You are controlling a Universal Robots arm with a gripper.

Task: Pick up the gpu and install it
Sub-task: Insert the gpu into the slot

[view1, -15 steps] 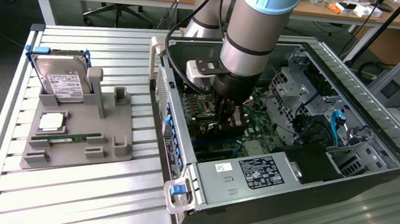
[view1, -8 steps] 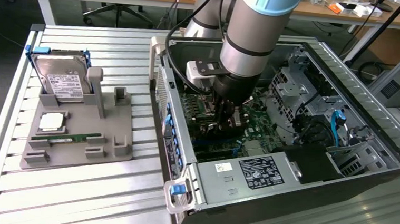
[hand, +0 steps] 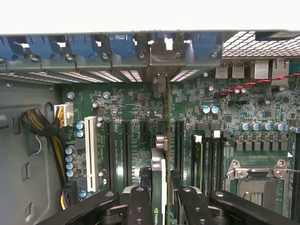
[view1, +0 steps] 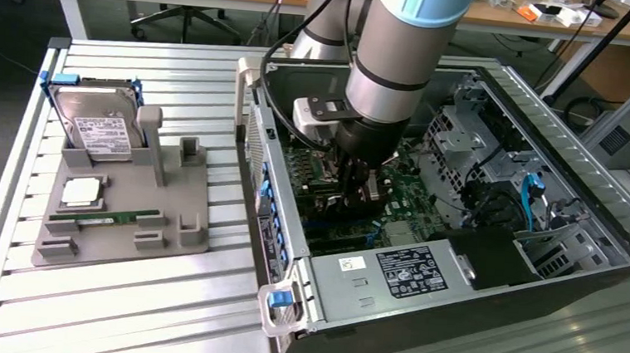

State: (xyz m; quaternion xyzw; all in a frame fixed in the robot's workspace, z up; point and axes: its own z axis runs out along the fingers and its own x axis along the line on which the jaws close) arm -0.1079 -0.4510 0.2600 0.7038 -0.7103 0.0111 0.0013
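Observation:
The gpu (hand: 161, 171) stands edge-on over the green motherboard (hand: 126, 101), a thin card with a silvery bracket (hand: 161, 61) meeting the case's rear slot openings. It runs between two long black expansion slots (hand: 179, 145). My gripper (hand: 161, 208) is shut on the card's upper edge, one black finger (hand: 139, 206) on each side. In the exterior view the gripper (view1: 361, 188) reaches down into the open computer case (view1: 580, 187), above the motherboard's middle. Whether the card sits fully in its slot I cannot tell.
A grey fixture (view1: 123, 213) on the slatted table at the exterior view's left holds a hard drive (view1: 96, 128), a processor (view1: 81, 192) and a green memory stick (view1: 107, 216). Inside the case are a power supply (view1: 403, 274), drive cages (view1: 473, 146), a white slot (hand: 91, 152) and a processor socket (hand: 255, 185).

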